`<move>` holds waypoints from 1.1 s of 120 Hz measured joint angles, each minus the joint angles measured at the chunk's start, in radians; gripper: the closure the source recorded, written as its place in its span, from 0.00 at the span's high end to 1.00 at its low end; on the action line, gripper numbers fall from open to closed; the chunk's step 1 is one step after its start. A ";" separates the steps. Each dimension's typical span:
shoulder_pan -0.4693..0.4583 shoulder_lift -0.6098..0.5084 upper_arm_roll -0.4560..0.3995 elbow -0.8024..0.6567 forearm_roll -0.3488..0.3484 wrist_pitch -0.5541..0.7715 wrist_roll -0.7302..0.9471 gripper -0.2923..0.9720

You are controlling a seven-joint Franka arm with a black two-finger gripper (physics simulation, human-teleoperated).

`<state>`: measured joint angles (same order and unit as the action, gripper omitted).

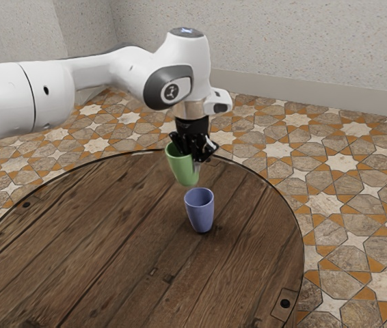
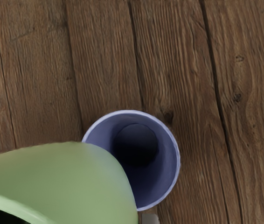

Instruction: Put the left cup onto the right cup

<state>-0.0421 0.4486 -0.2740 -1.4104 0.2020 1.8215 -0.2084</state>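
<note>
The blue cup [image 1: 199,209] is the one obstacle that stands on the worktop [image 1: 98,260], and bare wood lies open on every side of it. The green cup [image 1: 182,166], gripped by the hand [image 1: 193,152], hangs tilted just above its rim and partly covers the mouth.

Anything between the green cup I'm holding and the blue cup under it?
Nothing: in the exterior view a bare gap separates the green cup from the blue cup; in the wrist view the blue cup's mouth is empty.

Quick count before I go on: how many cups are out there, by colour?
Green tapered cup: 1, held in the gripper
Periwinkle-blue tapered cup: 1, upright on the round wooden table
Total: 2 cups
</note>
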 joint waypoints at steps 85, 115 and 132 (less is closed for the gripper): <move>-0.024 0.062 -0.001 0.004 0.003 0.003 -0.032 0.15; -0.023 0.067 -0.001 0.004 0.005 0.024 -0.038 0.15; -0.021 0.076 -0.001 0.005 0.005 0.032 -0.040 0.15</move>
<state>-0.0634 0.5247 -0.2751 -1.4057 0.2073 1.8533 -0.2483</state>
